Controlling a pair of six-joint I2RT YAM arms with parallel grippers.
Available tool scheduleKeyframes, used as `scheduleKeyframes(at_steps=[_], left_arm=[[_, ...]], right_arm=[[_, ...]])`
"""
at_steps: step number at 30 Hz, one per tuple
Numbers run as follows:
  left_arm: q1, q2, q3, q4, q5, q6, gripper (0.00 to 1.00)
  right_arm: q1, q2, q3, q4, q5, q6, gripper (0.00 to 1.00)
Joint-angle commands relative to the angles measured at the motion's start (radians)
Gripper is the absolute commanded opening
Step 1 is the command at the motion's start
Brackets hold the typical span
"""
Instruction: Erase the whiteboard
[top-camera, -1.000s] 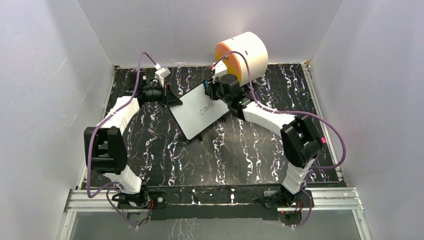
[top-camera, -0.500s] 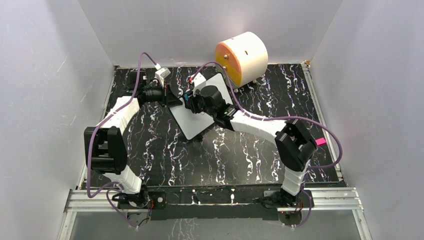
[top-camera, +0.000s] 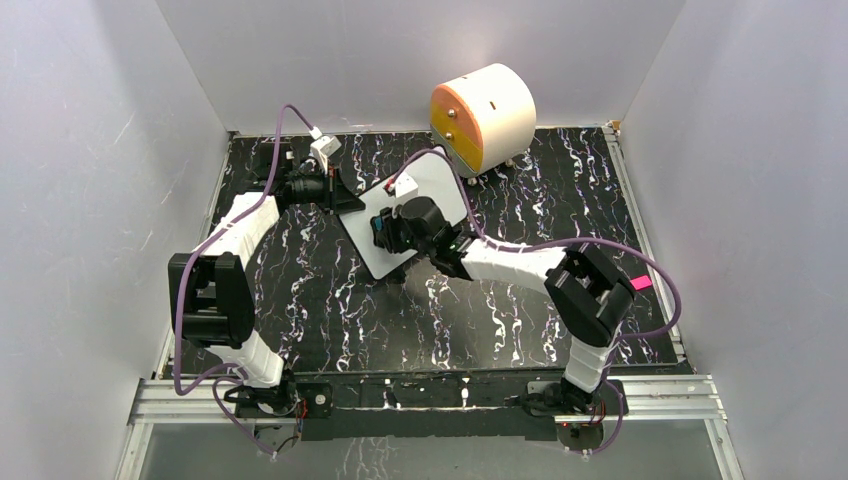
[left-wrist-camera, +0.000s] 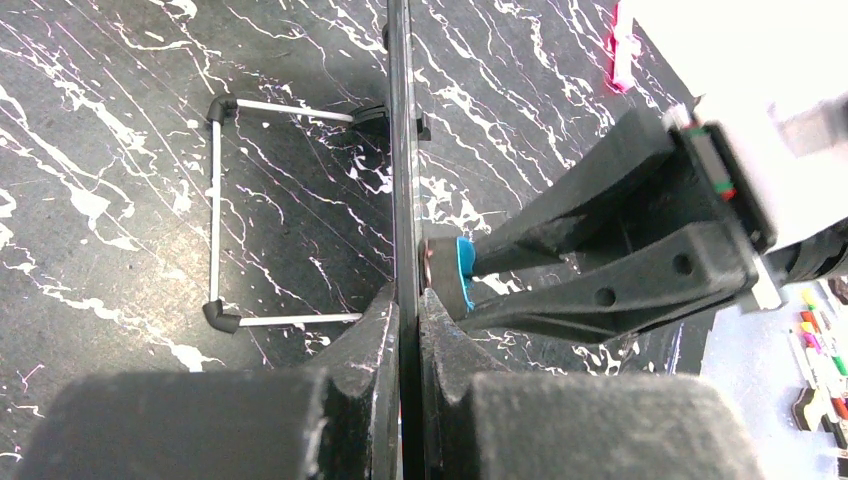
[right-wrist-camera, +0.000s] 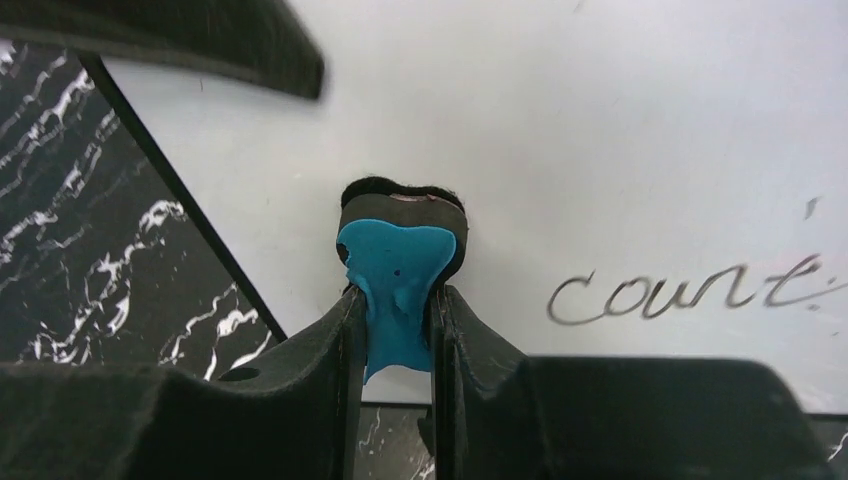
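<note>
Between the closed fingers of the right end effector (right-wrist-camera: 398, 300), a blue eraser (right-wrist-camera: 400, 250) is being gripped, and its dark pad is being pressed against the whiteboard (right-wrist-camera: 600, 120) face directly ahead. Just right of that end effector, handwriting (right-wrist-camera: 690, 290) is being left unwiped. The board's thin framed edge is being pinched by the shut left end effector (left-wrist-camera: 408, 320). A wire stand (left-wrist-camera: 215, 215) is being seen left of its fingers, on the dark surface (top-camera: 500, 310). The board is being judged light, stiff and thin, with a slick face. The frame edge is being judged the sound hold, since wiping pressure could pivot the board.
</note>
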Motion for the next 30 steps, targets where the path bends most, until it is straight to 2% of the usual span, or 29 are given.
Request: scheduleKeyframes(at_steps=[1, 7, 14, 18, 22, 30], left_arm=[[-0.05, -0.004, -0.014, -0.048, 0.116, 0.019, 0.0], [-0.05, -0.008, -0.017, -0.052, 0.116, 0.021, 0.0], [-0.05, -0.011, -0.023, -0.056, 0.115, 0.023, 0.0], [-0.05, -0.011, -0.024, -0.06, 0.109, 0.028, 0.0], [-0.05, -0.006, -0.022, -0.056, 0.101, 0.022, 0.0], [-0.05, 0.006, -0.018, -0.061, 0.103, 0.027, 0.0]], right_arm=[[0.065, 0.027, -0.032, -0.043, 0.054, -0.031, 0.17], [0.084, -0.004, -0.015, -0.035, 0.089, -0.092, 0.16], [0.044, 0.014, 0.18, -0.134, 0.137, -0.13, 0.15], [0.002, 0.025, 0.223, -0.149, 0.116, -0.126, 0.15], [0.0, 0.049, 0.19, -0.151, 0.11, -0.139, 0.16], [0.0, 0.021, -0.017, -0.039, 0.133, -0.106, 0.15]])
